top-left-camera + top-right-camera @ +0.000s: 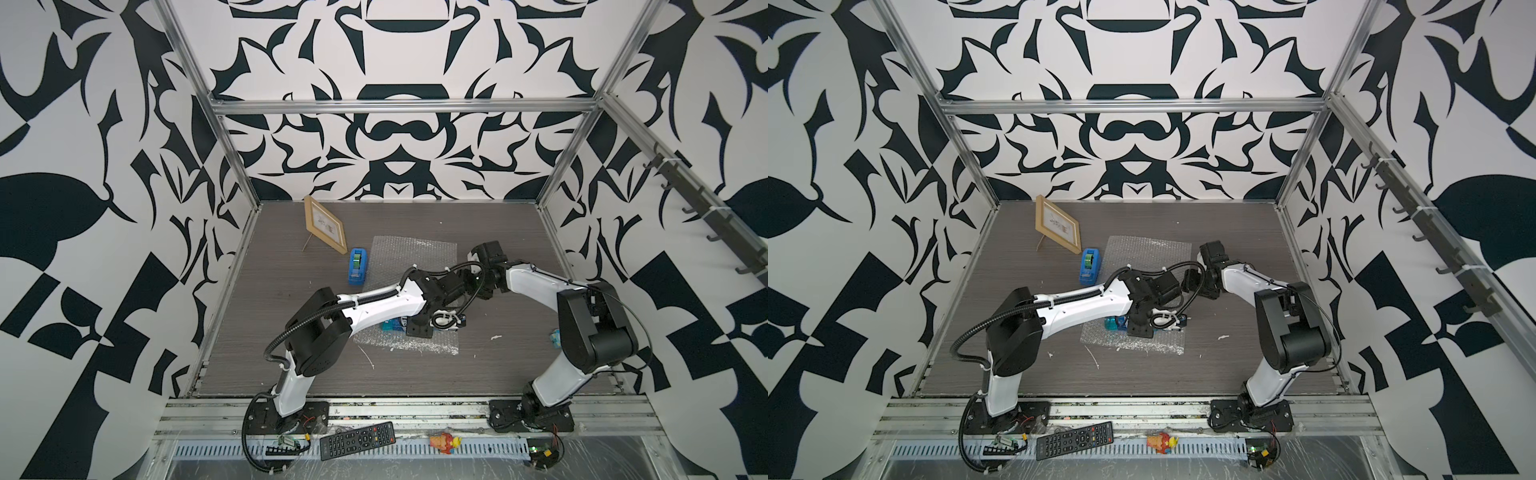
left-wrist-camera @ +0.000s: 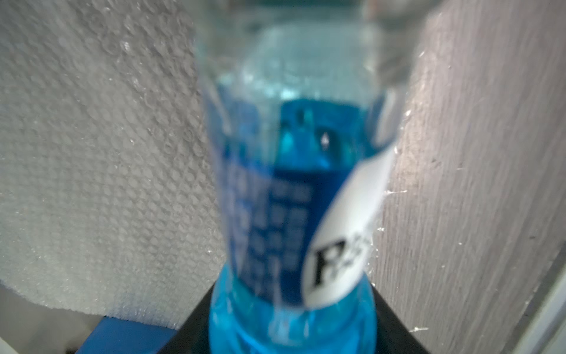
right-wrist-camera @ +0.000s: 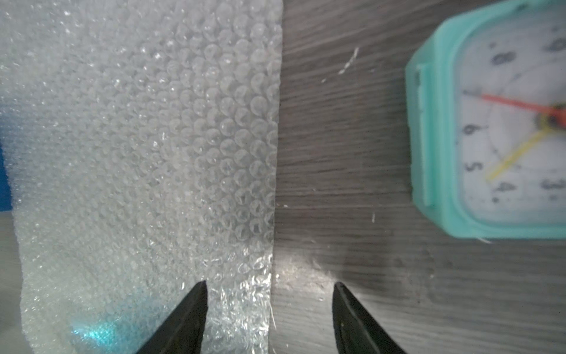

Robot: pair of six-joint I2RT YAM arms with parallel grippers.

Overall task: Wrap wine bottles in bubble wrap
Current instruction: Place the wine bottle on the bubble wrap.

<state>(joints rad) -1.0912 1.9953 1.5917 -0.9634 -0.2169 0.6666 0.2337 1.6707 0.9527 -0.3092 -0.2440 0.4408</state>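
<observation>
The wine bottle [image 2: 294, 199], clear plastic with blue liquid and a white-and-blue label, is held above the near part of the bubble wrap [image 1: 411, 253]. In both top views only its blue body [image 1: 390, 326] [image 1: 1113, 323] peeks out from under my left arm. My left gripper [image 2: 292, 343] [image 1: 415, 326] is shut on the bottle, with a black jaw on either side of it. My right gripper [image 3: 269, 285] is open low over the table. Its fingers straddle the sheet's side edge [image 3: 272, 184], one over the wrap and one over bare table. From above, its fingers are hidden behind the arms.
A teal alarm clock [image 3: 490, 122] [image 1: 555, 338] lies on the table to the right of the wrap. A blue tape dispenser [image 1: 356, 267] and a wooden picture frame [image 1: 325, 224] stand left of the sheet. A remote [image 1: 357, 440] and a small toy [image 1: 445, 440] lie on the front rail.
</observation>
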